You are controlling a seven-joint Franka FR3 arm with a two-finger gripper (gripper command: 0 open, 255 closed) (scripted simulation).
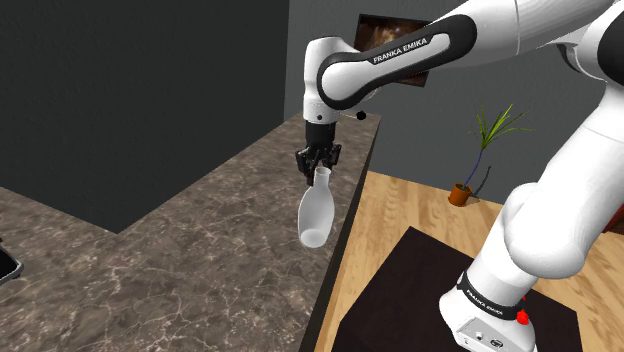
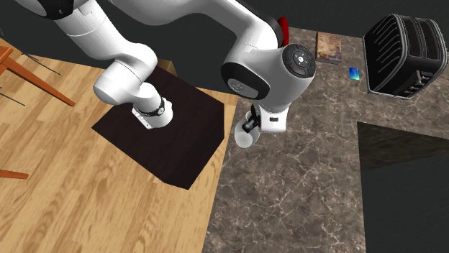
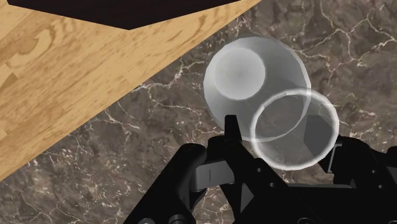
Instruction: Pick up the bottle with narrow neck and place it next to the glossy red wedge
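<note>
A translucent white bottle (image 1: 314, 213) with a narrow neck hangs tilted from my black gripper (image 1: 320, 168), close to the marble counter's edge (image 1: 335, 260). The fingers (image 3: 232, 130) clasp its neck just under the round mouth, so the gripper (image 3: 289, 143) is shut on the bottle (image 3: 254, 76). Whether its base touches the counter I cannot tell. In the second exterior view the bottle (image 2: 242, 136) peeks out beneath the hand (image 2: 270, 118). A glossy red thing (image 2: 283, 29), partly hidden behind the arm, sits at the counter's far end.
A black ribbed appliance (image 2: 403, 54), a book (image 2: 329, 44) and a small blue item (image 2: 353, 72) sit at the counter's far right. The wooden floor (image 2: 86, 187) and my dark stand (image 2: 173, 133) lie past the edge. A potted plant (image 1: 465, 190) stands on the floor.
</note>
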